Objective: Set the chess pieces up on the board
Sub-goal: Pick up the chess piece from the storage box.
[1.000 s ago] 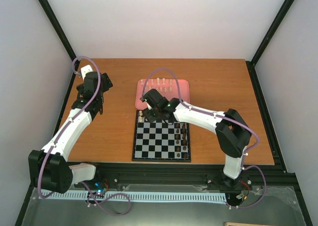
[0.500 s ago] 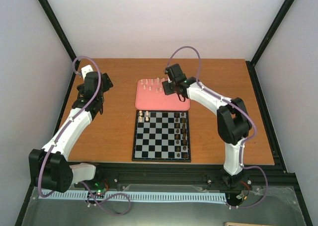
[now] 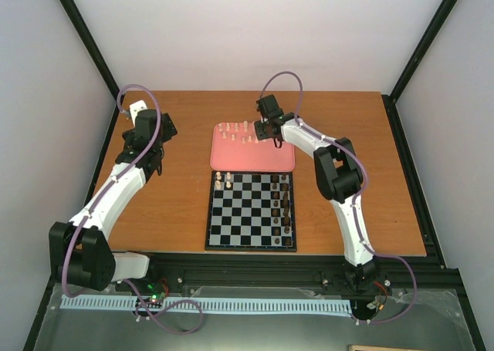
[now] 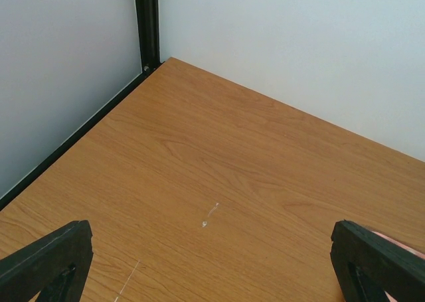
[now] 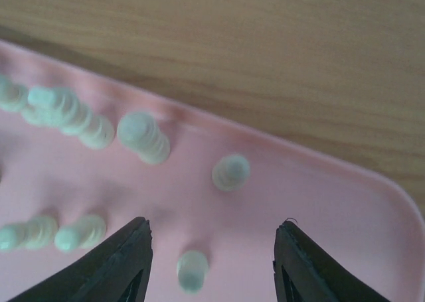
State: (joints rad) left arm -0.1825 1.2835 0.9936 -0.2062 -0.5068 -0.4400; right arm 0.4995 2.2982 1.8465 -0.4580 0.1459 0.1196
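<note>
The black and white board [image 3: 251, 210] lies in front of the pink tray [image 3: 253, 156]. Four cream pieces [image 3: 223, 180] stand on its far left corner. Several more cream pieces [image 3: 239, 130] stand at the tray's far edge. My right gripper [image 3: 266, 129] hovers open over them. In the right wrist view [image 5: 212, 249], one cream piece [image 5: 192, 271] stands between the open fingers and another [image 5: 230, 172] just beyond. My left gripper [image 3: 151, 133] is open and empty over bare wood at the far left, its fingers [image 4: 46, 259] spread wide.
Dark brown pieces [image 3: 285, 206] stand in two columns along the board's right side. Black frame posts and grey walls close in the table; a post [image 4: 147, 23] stands in the far left corner.
My right gripper left the board's far left corner, where four cream pieces now stand, and swung back over the tray's far edge. The left arm barely shifted.
</note>
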